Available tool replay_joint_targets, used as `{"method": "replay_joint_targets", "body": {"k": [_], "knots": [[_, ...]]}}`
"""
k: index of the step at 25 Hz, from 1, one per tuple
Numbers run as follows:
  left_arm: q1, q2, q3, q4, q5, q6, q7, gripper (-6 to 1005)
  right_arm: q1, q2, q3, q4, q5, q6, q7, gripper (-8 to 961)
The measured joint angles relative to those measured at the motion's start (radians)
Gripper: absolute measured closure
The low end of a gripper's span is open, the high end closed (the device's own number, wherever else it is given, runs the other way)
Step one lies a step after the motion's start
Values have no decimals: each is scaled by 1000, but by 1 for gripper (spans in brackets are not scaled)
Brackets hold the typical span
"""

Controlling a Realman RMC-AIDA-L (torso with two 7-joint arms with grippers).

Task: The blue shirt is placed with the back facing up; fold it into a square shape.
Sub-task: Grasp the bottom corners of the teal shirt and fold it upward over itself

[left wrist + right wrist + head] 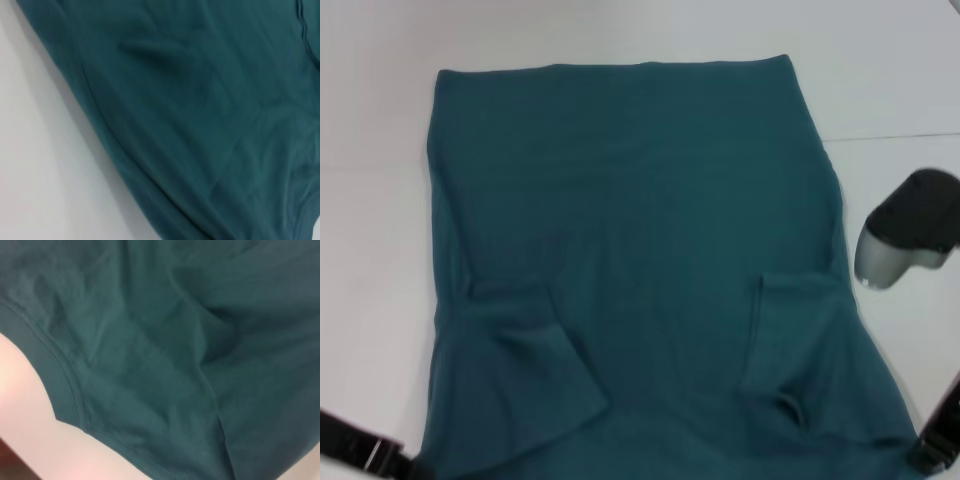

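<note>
Two black arms show at the edges of the head view, one at each near corner of the blue shirt (640,270). The left gripper (365,448) enters at about 7 o'clock as a black bar with a small metal part, lying low and slanted toward the shirt's near left corner. The right gripper (935,440) enters at about 5 o'clock as a dark slanted piece just at the shirt's near right corner. For both grippers I cannot tell if the fingers are spread or pressed together, because they are cut by the frame edge and neither wrist view shows them. The shirt lies flat on the white table (890,80), filling the middle, with its straight far edge toward 12 o'clock. Both sleeves are folded inward over the body, making two flaps in the near half, one at the left and one at the right. The left wrist view shows only shirt fabric and bare table beside its edge; the right wrist view shows a stitched hem with table beside it. A grey and black part of the right arm is held above the table at 3 o'clock, apart from the shirt.
</note>
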Motion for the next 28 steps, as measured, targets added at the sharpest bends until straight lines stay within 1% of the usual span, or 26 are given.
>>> {"method": "replay_joint_targets", "body": {"k": [5, 10, 14, 17, 20, 21, 22, 23, 25, 27, 28], "knots": [[-1, -1, 5, -1, 86, 57, 5, 967, -12, 2, -86, 52, 7, -7, 5, 889], [-1, 0, 15, -12, 133, 120, 20, 968, -12, 2, -189, 127, 104, -12, 17, 889], [3, -8, 72, -33, 152, 160, 25, 968, -14, 0, -229, 160, 130, -14, 24, 889], [7, -16, 104, -39, 158, 177, 24, 968, -26, -2, -255, 162, 130, -18, 33, 888], [9, -18, 101, -41, 156, 182, 22, 967, -50, -5, -266, 123, 131, -21, 46, 888], [6, -14, 71, -42, 147, 184, 26, 967, -67, -11, -260, 78, 132, -22, 52, 888], [6, -14, 71, -42, 147, 184, 26, 967, -67, -11, -260, 78, 132, -22, 52, 888], [1, -7, 44, -42, 138, 185, 32, 968, -79, -15, -250, 37, 135, -21, 56, 888], [-5, -1, 18, -42, 120, 187, 39, 968, -99, -20, -234, -47, 145, -22, 64, 888], [-11, 8, -4, -41, 99, 188, 44, 968, -109, -24, -218, -98, 151, -21, 70, 891], [-17, 17, -29, -41, 73, 190, 48, 968, -111, -26, -205, -118, 153, -22, 73, 893]]}}
